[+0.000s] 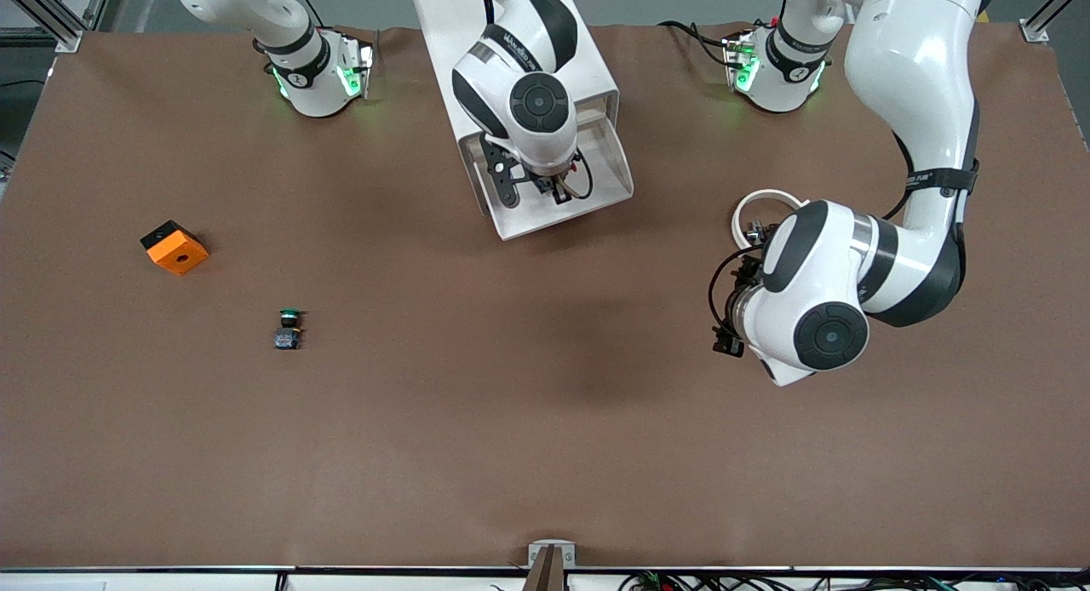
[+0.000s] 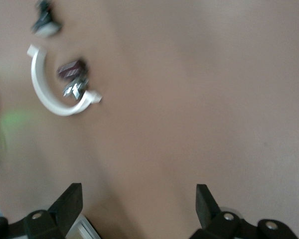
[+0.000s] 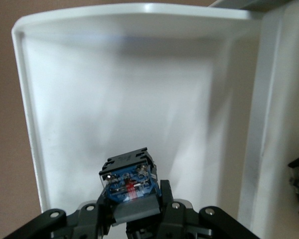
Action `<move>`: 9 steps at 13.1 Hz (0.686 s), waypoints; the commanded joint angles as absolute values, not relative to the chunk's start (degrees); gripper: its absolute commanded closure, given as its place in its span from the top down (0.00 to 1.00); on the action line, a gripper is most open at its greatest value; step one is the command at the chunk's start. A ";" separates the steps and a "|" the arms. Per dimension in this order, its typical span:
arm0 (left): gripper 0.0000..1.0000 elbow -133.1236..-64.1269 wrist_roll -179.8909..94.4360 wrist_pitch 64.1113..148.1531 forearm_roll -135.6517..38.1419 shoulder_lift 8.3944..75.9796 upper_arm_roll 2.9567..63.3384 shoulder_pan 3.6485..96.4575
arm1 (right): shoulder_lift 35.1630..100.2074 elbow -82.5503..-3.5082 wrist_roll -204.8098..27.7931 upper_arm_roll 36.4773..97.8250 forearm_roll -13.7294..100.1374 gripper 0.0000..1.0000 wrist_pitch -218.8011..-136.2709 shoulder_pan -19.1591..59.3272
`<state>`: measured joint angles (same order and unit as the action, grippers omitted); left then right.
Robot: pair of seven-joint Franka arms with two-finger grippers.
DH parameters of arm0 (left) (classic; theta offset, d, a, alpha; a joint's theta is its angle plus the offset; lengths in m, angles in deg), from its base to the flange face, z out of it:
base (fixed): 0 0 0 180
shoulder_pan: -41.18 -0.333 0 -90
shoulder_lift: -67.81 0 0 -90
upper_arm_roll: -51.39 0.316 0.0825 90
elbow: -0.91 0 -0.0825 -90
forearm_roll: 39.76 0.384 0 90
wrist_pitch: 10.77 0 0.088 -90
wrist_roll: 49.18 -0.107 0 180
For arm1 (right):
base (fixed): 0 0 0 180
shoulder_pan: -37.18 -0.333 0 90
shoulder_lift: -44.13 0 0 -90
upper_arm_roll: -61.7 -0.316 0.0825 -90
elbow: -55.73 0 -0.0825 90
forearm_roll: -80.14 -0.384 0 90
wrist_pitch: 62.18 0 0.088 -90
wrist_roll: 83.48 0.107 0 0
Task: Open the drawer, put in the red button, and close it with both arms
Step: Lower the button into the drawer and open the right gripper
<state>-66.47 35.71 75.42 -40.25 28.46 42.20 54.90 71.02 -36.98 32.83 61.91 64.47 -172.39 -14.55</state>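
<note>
Hanging over the pulled-out drawer [image 1: 596, 169] of the white cabinet [image 1: 511, 29], the right gripper [image 3: 137, 209] has its jaws closed on the red button [image 3: 127, 181]; in the right wrist view the button shows its black body and blue-grey base, with the drawer's bare white floor under it and only a small red glint of the cap. One drawer is open, and it faces the front camera from the cabinet, which stands between the two arm bases at the top of the surface [image 1: 545, 421].

Toward the left arm's end of the surface from the cabinet, the left gripper [image 2: 139, 209] moves over bare brown surface with its jaws wide apart and nothing between them. One white ring [image 1: 766, 208], open like a letter C, lies just beside that arm's wrist, on the side away from the front camera; the left wrist view shows a small dark part [image 2: 72, 77] lying inside the ring, too blurred to name.

Toward the right arm's end from the cabinet, and nearer the front camera, lie two more things, well apart from each other: one orange box [image 1: 174, 247] with a hole in its top face, and one green button [image 1: 289, 327], nearer the camera than the box

Counted: two arms, two buttons, one box, one ring, one cabinet
</note>
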 commanded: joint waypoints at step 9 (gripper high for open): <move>1.00 -96.80 0.06 105.13 -38.71 47.50 38.39 54.10 | 71.21 -29.80 33.51 62.67 63.35 1.00 -170.99 -14.68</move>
